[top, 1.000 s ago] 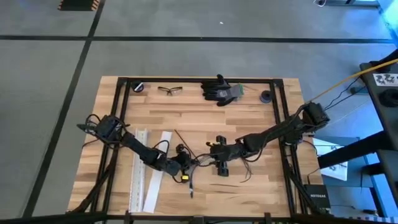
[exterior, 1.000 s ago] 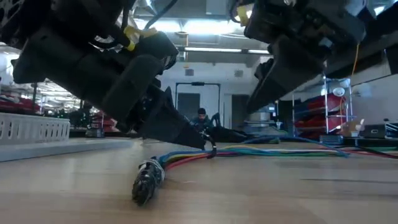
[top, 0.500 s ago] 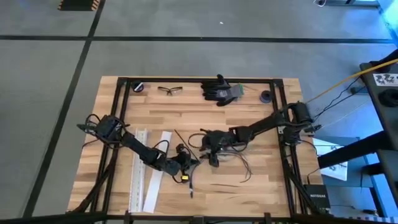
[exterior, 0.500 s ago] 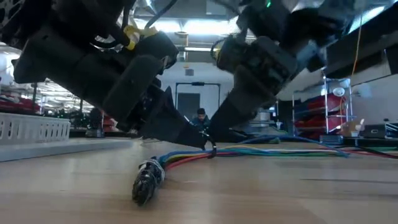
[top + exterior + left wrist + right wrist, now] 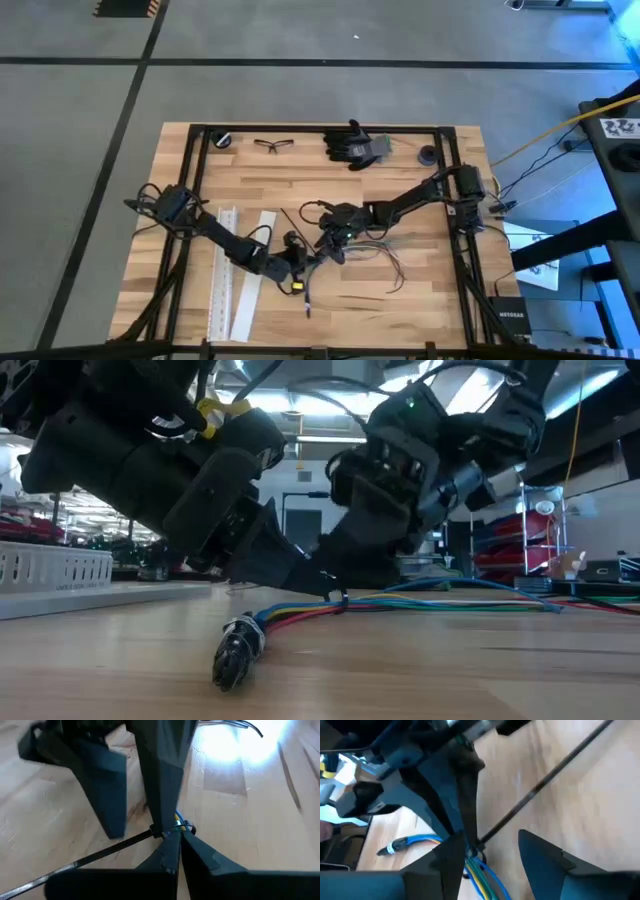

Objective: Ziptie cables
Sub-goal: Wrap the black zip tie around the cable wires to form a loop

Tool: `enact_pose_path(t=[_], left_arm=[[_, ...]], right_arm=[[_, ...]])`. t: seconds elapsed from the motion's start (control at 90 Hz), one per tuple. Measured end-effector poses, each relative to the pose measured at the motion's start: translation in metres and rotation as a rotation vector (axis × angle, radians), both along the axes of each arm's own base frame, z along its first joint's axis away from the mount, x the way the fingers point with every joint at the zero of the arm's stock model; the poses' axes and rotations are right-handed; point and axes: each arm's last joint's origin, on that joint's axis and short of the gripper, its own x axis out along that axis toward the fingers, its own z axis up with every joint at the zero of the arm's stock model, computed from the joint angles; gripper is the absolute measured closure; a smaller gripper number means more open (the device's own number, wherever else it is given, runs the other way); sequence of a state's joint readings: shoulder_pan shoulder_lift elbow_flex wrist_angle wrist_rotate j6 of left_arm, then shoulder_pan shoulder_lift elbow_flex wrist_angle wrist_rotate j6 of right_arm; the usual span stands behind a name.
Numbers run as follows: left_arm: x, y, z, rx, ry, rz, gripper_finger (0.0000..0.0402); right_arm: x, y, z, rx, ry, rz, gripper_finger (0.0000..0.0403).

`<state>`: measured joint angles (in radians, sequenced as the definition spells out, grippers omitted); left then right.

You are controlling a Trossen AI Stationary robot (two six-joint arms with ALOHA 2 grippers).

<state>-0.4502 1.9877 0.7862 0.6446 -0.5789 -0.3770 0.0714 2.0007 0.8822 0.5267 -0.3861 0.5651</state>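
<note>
Cinching looked to be the step in hand: the zip tie [image 5: 175, 827] was already looped round the cables [image 5: 400, 603], which lay on the table [image 5: 400, 185] a little nearer the front edge than the middle, their wrapped end [image 5: 235, 650] pointing toward the low camera and the coloured wires running off to the side. The left hand [image 5: 175, 837] was clenched, its fingertips pinched together right at the tie's head where the loop meets the bundle. The right hand [image 5: 487, 847] hovered just beside that same spot with its fingers parted, straddling the tie's long free tail [image 5: 545, 780], which slanted away across the boards.

My judgement is that the next move called for the right hand to close on the tail and draw it away from the head while the left kept the bundle pinned, so the loop would tighten without dragging the wires along.

Crowding was the main obstacle: both hands met at one small point, so the right fingers had little room beside the left. Well apart from the work lay two white channel strips [image 5: 235, 285] on the left, and along the far edge safety glasses [image 5: 274, 145] and black gloves [image 5: 357, 145], none in the way.
</note>
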Motion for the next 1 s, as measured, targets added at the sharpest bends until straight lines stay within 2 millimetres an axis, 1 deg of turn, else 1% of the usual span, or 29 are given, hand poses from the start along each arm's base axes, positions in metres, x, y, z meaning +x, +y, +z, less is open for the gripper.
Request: enact_pose_path(t=[0.144,0.233,0.311,0.422,0.467,0.6,0.689,0.889,1.0], left_arm=[[-0.001,0.0,-0.001,0.003,0.006,-0.001,0.0402],[-0.001,0.0,-0.001,0.005,0.01,-0.003,0.0402],[-0.001,0.0,-0.001,0.006,0.015,-0.002,0.0402],[-0.001,0.0,-0.002,0.007,0.019,-0.002,0.0402],[-0.001,0.0,-0.002,0.007,0.019,-0.002,0.0402],[-0.002,0.001,-0.002,0.012,0.026,-0.001,0.0402],[-0.003,0.0,0.001,0.017,0.031,-0.003,0.0402],[-0.01,-0.001,0.033,0.048,0.03,-0.029,0.0402],[-0.014,0.001,0.044,0.045,0.042,-0.023,0.0402]], right_arm=[[0.01,0.002,-0.002,0.02,-0.009,0.022,0.0237],[0.012,0.002,-0.001,0.018,-0.011,0.024,0.0255],[0.013,0.002,-0.001,0.011,-0.015,0.029,0.0291],[0.013,0.002,-0.001,-0.005,-0.029,0.05,0.0373],[0.013,0.003,-0.001,-0.029,-0.045,0.066,0.039],[0.012,0.01,0.002,-0.127,-0.076,0.065,0.04],[0.011,0.02,0.01,-0.227,-0.123,0.066,0.0402],[0.002,0.045,0.04,-0.437,-0.186,-0.008,0.0403],[-0.003,0.062,0.047,-0.511,-0.235,-0.081,0.0403]])
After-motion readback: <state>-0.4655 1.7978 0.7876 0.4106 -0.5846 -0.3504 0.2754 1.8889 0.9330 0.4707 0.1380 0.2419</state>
